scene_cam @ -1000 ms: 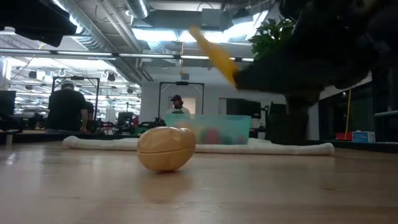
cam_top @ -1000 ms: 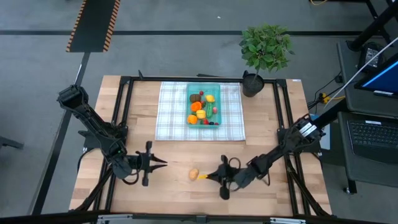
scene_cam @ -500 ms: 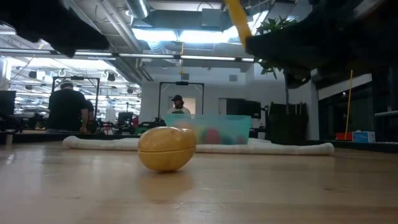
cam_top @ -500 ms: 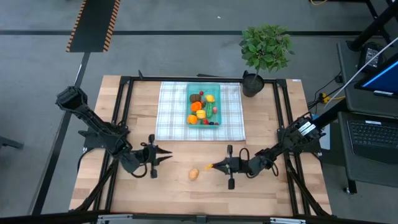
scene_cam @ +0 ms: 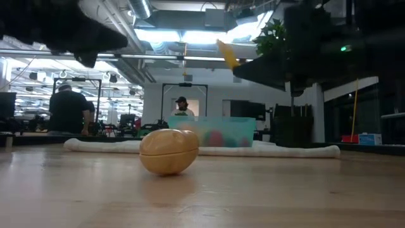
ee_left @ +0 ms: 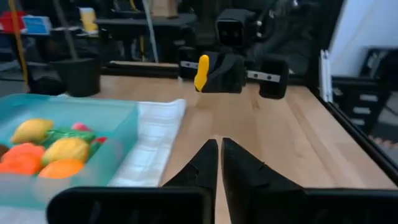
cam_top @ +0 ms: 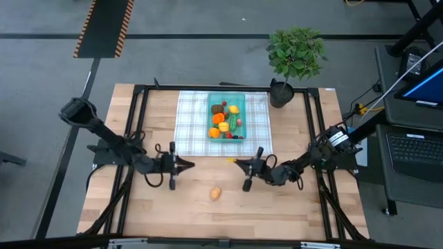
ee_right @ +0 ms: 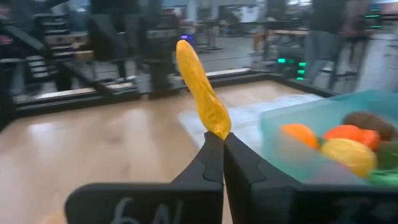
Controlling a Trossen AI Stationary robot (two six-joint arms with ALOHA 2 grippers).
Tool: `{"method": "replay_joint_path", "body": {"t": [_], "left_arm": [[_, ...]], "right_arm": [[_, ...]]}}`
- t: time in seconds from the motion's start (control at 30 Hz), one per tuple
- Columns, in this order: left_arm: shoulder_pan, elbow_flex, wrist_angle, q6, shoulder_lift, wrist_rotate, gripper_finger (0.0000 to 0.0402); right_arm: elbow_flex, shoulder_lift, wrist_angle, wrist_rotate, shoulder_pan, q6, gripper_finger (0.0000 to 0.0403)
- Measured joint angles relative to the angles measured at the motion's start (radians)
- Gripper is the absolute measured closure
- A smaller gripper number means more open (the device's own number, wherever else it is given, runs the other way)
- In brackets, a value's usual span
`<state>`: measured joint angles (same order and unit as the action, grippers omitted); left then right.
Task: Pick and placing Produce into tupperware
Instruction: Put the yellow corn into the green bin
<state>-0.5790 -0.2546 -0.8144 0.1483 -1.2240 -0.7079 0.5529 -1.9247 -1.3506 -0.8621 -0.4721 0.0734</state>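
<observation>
**benchrat:** Pale wood table (cam_top: 291, 207), checked cloth (cam_top: 190, 124) in the middle of it, and on the cloth the teal tub (cam_top: 210, 104) with most of the toy fruit (cam_top: 223, 121) already inside. Looks to me like the carry step: the right gripper (cam_top: 237, 163) is up off the table, just short of the cloth's near edge, fingers pinched on the bottom tip of a yellow banana-looking piece (ee_right: 200, 87) that sticks up and out past them.

**tofu_arm:** Agreed. From the right wrist cam the tub (ee_right: 323, 134) sits ahead and off to one side of the banana, close but not under it. So my guess for the next move is to go further in over the cloth, get above the tub wall, then let go. The tub's pretty full, so it may need a free spot.

**benchrat:** And the left one?

**tofu_arm:** Left gripper (cam_top: 187, 164) hangs over bare wood just off the cloth's near left corner, fingers clenched together on nothing. You can see them meet in its own cam (ee_left: 219, 163), with the other arm's banana (ee_left: 202, 72) across from it. Seems to be waiting.

**benchrat:** Smallest leftover: the tan potato (cam_top: 216, 193) lying alone on the wood, nearer the front edge, roughly between the two grippers and touched by neither. The low cam shows it sitting flat on the table (scene_cam: 169, 151). Probably the last pickup.
</observation>
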Motion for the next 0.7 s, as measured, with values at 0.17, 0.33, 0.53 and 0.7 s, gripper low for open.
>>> {"method": "replay_joint_path", "body": {"t": [0.17, 0.33, 0.53, 0.7], "left_arm": [[0.052, 0.075, -0.095, -0.009, 0.0, 0.0, 0.04], [0.111, 0.084, -0.093, -0.028, 0.0, 0.0, 0.0393], [0.178, 0.084, -0.093, -0.067, 0.0, 0.047, 0.038], [0.226, 0.084, -0.089, -0.075, 0.0, 0.109, 0.0375]], "right_arm": [[0.0, 0.0, 0.0, -0.113, 0.048, 0.027, 0.0403], [0.0, 0.0, 0.0, -0.183, 0.105, 0.035, 0.0403], [0.001, 0.0, 0.0, -0.186, 0.166, 0.051, 0.0403], [0.002, 0.0, 0.001, -0.202, 0.209, 0.043, 0.0403]]}}
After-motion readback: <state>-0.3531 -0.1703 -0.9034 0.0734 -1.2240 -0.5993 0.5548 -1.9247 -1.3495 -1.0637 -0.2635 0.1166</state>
